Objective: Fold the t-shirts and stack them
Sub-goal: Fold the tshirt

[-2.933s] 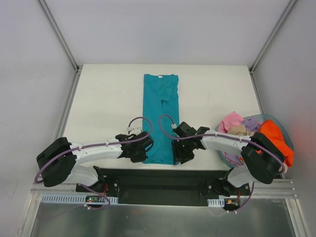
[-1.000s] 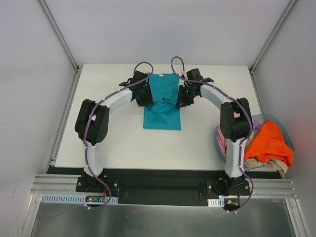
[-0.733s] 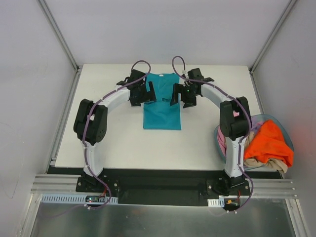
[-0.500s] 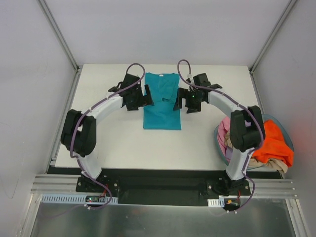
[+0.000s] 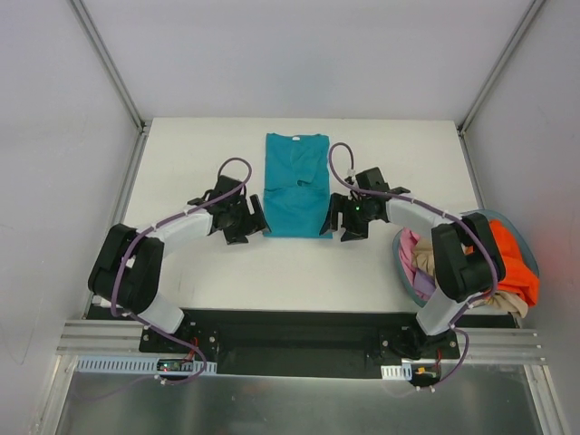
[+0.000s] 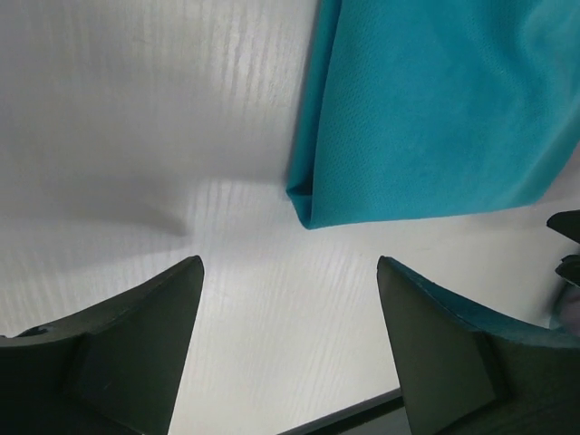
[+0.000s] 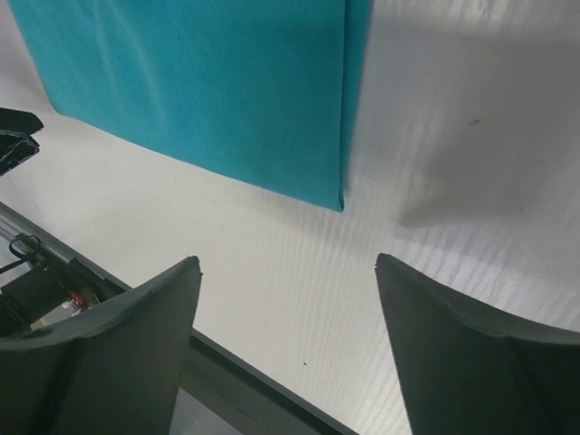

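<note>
Nearest to the arms' bases, at the right, the round basket (image 5: 408, 280) holds the waiting shirts: an orange t-shirt (image 5: 514, 260) on top, and tan and pink cloth below it, against the right arm's elbow. A swing of that arm could catch this cloth and pull it over the rim.

Further in, the left tool (image 5: 256, 217) and the right tool (image 5: 333, 217) hover low over the bench (image 5: 190, 272), one at each near corner of the teal t-shirt (image 5: 296, 186). Both tools have their fingers wide apart and hold nothing.

The teal t-shirt lies folded in a narrow rectangle at the middle of the bench, with doubled layers at the near edge. If a finger goes under the top layer only, the fold will probably open. If one tool lifts before the other, the cloth can go askew.

At the far end, near the collar, the cloth is a little rumpled on the right side – another fold could press this crease in.
</note>
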`<action>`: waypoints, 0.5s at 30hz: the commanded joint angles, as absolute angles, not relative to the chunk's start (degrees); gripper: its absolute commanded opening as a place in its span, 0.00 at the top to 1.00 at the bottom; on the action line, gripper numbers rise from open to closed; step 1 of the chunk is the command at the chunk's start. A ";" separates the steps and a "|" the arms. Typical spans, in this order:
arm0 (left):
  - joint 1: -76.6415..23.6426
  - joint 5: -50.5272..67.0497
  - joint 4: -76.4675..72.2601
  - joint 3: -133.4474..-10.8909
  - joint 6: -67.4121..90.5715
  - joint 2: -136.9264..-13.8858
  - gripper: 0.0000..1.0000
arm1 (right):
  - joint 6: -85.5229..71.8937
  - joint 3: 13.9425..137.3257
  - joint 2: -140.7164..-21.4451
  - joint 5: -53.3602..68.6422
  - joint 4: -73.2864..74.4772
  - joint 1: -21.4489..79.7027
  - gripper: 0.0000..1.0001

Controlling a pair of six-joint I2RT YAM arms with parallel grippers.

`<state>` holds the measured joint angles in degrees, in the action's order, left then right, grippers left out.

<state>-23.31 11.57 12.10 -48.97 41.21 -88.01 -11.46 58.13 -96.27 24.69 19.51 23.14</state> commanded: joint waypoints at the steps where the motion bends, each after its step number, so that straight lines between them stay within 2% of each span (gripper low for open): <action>1: -23.82 13.79 6.68 -49.92 43.59 -90.17 0.25 | -13.80 59.06 -97.90 24.00 14.94 23.20 0.24; 6: -23.82 14.76 5.80 -51.59 43.94 -93.95 0.39 | -14.77 61.26 -102.12 23.20 14.76 23.20 0.41; 7: -23.82 14.77 5.80 -52.03 43.77 -94.22 0.44 | -14.85 61.35 -102.56 22.77 14.68 23.20 0.44; 13: -23.82 14.24 5.54 -52.38 44.03 -96.94 0.53 | -15.38 61.08 -104.50 21.80 14.94 23.29 0.69; 15: -23.82 14.94 5.28 -52.64 44.47 -98.52 0.63 | -15.38 61.00 -105.12 21.97 15.03 23.29 0.76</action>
